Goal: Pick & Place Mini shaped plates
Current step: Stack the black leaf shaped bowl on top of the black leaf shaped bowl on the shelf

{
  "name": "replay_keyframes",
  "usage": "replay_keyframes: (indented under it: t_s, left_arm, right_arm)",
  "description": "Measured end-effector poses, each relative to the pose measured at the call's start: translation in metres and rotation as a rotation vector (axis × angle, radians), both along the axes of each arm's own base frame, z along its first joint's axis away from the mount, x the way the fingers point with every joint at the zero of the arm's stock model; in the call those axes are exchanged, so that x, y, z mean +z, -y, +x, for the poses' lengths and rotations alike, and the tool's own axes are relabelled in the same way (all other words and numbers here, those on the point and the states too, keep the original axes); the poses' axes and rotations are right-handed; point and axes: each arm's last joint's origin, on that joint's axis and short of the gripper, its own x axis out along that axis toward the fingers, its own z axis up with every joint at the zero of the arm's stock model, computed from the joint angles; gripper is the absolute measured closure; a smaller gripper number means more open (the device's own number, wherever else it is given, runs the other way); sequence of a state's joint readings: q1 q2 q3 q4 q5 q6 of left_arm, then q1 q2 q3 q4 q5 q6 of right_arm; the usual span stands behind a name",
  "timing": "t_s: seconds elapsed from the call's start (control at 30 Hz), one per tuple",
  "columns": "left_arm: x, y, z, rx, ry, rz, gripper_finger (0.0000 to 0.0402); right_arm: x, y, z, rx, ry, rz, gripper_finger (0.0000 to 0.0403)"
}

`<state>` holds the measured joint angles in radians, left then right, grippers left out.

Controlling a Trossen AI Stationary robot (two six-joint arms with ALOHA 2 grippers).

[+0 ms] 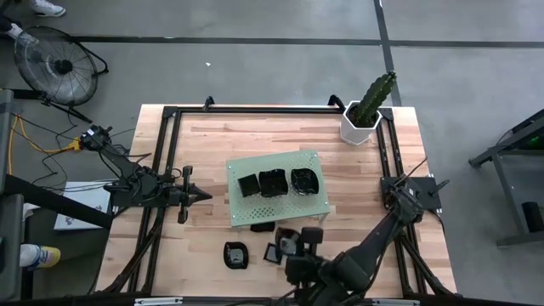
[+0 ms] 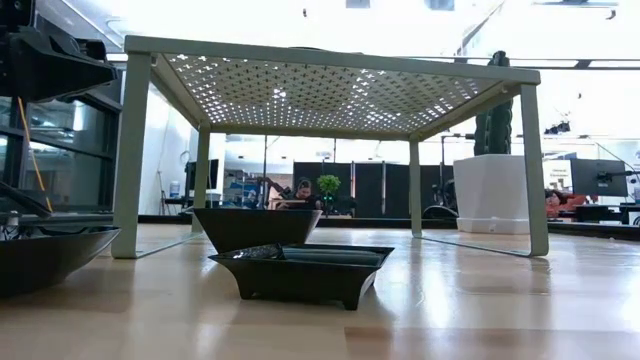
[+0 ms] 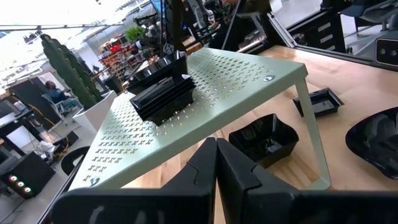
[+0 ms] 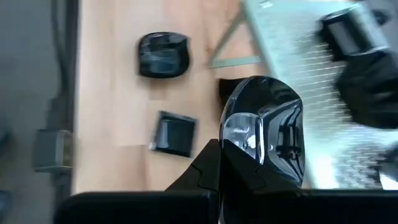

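Trouble could come from the right gripper, clenched on a glossy black plate above the near edge of the green board: pinched by its rim, it could slip onto the loose plates below. More plates crowd the board top, while the left gripper waits clenched and empty at the left.

Black plates in three shapes stand on the one green board — a square, a petal-edged, a round one. Three more lie on the counter below it, and one is in the right hand. One white pot — one plant.
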<state>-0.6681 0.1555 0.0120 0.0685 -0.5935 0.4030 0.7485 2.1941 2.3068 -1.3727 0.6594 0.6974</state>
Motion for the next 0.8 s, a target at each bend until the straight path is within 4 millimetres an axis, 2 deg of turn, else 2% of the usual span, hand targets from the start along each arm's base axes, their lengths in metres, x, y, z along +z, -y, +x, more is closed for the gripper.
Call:
replay_keyframes:
  t_s: [0.07, 0.33, 0.8]
  left_arm:
    - [0.000, 0.000, 0.000, 0.000, 0.000, 0.000, 0.0400]
    - [-0.001, 0.000, 0.000, 0.001, -0.005, 0.004, 0.0400]
    - [-0.002, 0.001, 0.001, 0.001, -0.022, 0.001, 0.0400]
  right_arm:
    - [0.010, 0.006, -0.004, -0.008, -0.008, -0.042, 0.0403]
    - [0.030, 0.035, -0.019, -0.010, -0.047, -0.163, 0.0403]
    - [0.035, 0.070, 0.001, 0.197, -0.194, -0.439, 0.0403]
